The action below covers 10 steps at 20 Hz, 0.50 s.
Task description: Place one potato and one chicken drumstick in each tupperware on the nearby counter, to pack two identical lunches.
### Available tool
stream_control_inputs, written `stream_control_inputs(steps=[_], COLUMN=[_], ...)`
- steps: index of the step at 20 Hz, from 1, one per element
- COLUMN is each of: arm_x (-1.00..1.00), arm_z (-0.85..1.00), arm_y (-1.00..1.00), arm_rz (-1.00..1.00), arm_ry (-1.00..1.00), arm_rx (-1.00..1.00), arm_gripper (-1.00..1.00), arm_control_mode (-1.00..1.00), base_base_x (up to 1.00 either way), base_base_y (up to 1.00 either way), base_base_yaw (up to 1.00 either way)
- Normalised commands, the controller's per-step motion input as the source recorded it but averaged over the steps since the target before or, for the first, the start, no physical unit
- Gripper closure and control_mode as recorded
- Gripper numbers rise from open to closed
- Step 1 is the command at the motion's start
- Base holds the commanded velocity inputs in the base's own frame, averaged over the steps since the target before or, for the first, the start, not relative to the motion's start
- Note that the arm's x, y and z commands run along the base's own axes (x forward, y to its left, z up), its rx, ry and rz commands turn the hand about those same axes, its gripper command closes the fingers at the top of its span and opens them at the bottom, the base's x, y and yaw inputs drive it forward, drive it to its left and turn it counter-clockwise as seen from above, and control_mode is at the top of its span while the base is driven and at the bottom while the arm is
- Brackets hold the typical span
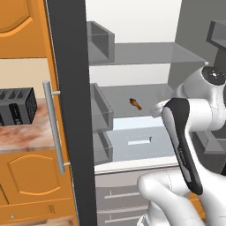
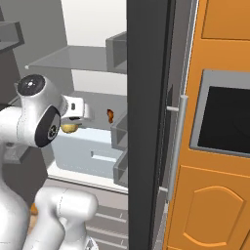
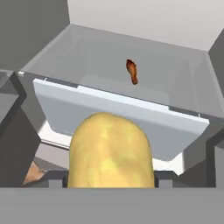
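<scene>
From the left base view, the fridge is standing open, its dark door [image 1: 70, 110] swung out toward us, and a drumstick [image 1: 136, 103] is lying alone on the middle shelf [image 1: 128, 108], well back from the edge. The arm is reaching in at the right, with a sliver of yellow potato [image 1: 158, 107] peeking out just past the wrist. Left of the door, a black toaster [image 1: 17, 106] is sitting on the marbled table [image 1: 22, 132] above orange cabinet doors. From the right base view, the potato [image 2: 70, 128] is showing just under the white hand, hanging in front of the pale drawer [image 2: 88, 151], while the drumstick [image 2: 110, 115] is resting on the shelf behind, apart from the hand. In the hand view, the gripper [image 3: 111, 177] is pinching the potato [image 3: 111, 151], which is bulging up large and yellow between the two dark fingertips [image 3: 56, 179] pressed against its sides. Beyond it, the pale drawer front [image 3: 118, 120] is running across, and the drumstick [image 3: 131, 71] is lying on the shelf farther back, its thin end pointing toward us.
</scene>
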Motion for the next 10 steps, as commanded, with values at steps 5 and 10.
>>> stream_control_inputs(steps=[5, 10], arm_x=[-0.78, 0.0], arm_z=[0.2, 0.0], arm_y=[0.0, 0.0], arm_rz=[-0.06, 0.0], arm_ry=[0.01, 0.0], arm_rx=[0.0, 0.0], arm_gripper=[1.0, 1.0], arm_control_mode=[1.0, 1.0], base_base_x=[-0.18, -0.98], base_base_y=[0.0, -0.02], base_base_yaw=[-0.01, -0.04])
